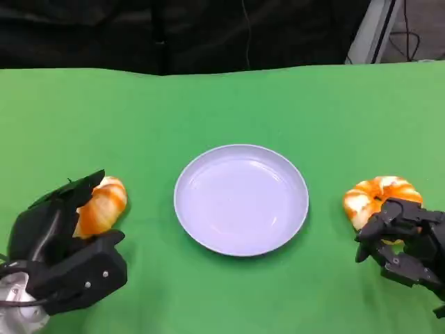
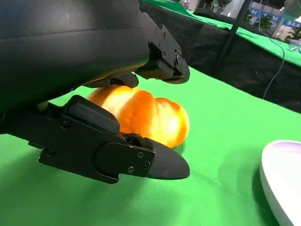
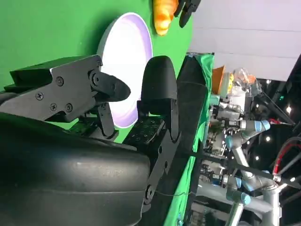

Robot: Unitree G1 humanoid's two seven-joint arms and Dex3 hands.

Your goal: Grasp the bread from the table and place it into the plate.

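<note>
Left hand (image 1: 66,254) is seen low at the near left of the table (image 1: 222,104), fingers (image 2: 117,150) set on either side of a long bread (image 1: 102,207); the left wrist view shows one finger under or beside the loaf and others arched over it, close, but firm contact cannot be told, nor whether the bread is clear of the cloth. It is judged as still open, lining up for the grasp, not yet a sure hold. Right hand (image 1: 407,243) is placed at the near right, fingers curled just in front of a round bread (image 1: 381,198), touching or nearly so; nothing is seen held in it, and its true state cannot be told. The plate (image 1: 198,229) lies between the two hands, bare, well apart from both breads. Step in hand: lining up to grasp, none yet placed. Next move is judged to call for a full closing of the left fingers on the loaf, a lift clear of the table, then a carry inward over the plate rim before release. A soft loaf may be squeezed or slipped if the closing is uneven.
</note>
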